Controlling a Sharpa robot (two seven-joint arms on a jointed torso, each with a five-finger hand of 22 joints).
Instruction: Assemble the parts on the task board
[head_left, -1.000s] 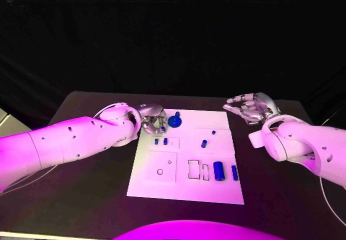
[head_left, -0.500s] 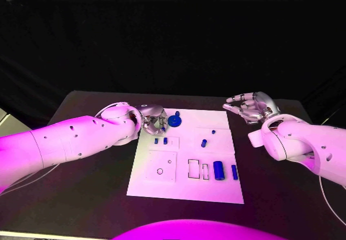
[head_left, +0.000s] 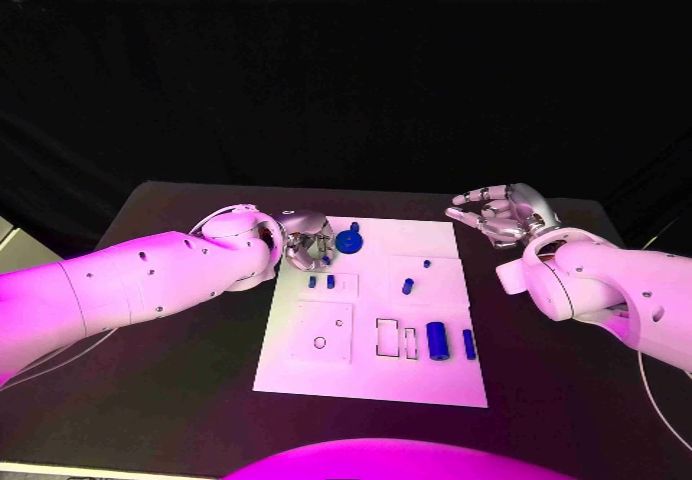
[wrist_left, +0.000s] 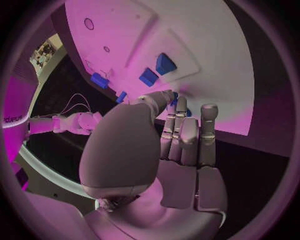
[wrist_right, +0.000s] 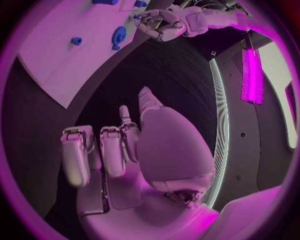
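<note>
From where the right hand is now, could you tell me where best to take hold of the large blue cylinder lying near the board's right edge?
Probably across its middle, from above. The large blue cylinder lies flat on the task board, long axis running away from the robot, so fingers would close on its two long sides. A slimmer blue piece lies close on its right, so that gap looks tight.

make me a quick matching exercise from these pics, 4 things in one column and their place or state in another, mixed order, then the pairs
Things:
1. left hand
2. right hand
3. round blue part
4. large blue cylinder

Places or states:
A. lying on the near right part of the task board
B. raised beyond the board's far right corner, holding nothing
C. at the board's far left edge, fingers curled by the round part
D. on the board's far left area, beside a hand

Pairs: 1-C, 2-B, 3-D, 4-A
</note>
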